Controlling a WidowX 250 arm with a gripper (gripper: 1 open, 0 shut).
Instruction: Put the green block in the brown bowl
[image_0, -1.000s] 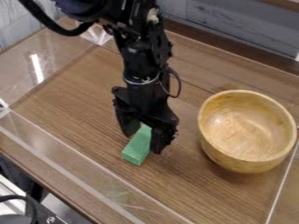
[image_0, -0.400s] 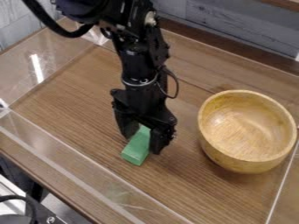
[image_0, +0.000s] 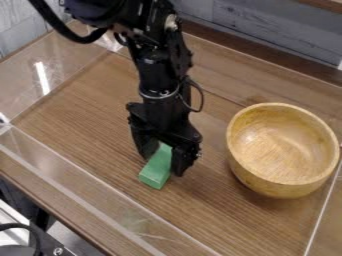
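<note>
The green block (image_0: 158, 169) lies on the wooden tabletop, one end tucked between my gripper's fingers. My gripper (image_0: 164, 155) points straight down over the block with its black fingers spread open on either side of the block's upper end. The block rests on the table and is not lifted. The brown bowl (image_0: 282, 149) stands to the right of the gripper, empty, a short gap away from it.
Clear plastic walls (image_0: 80, 200) ring the wooden table (image_0: 80, 110), with a low edge along the front and left. The black arm with its cables rises from the gripper toward the upper left.
</note>
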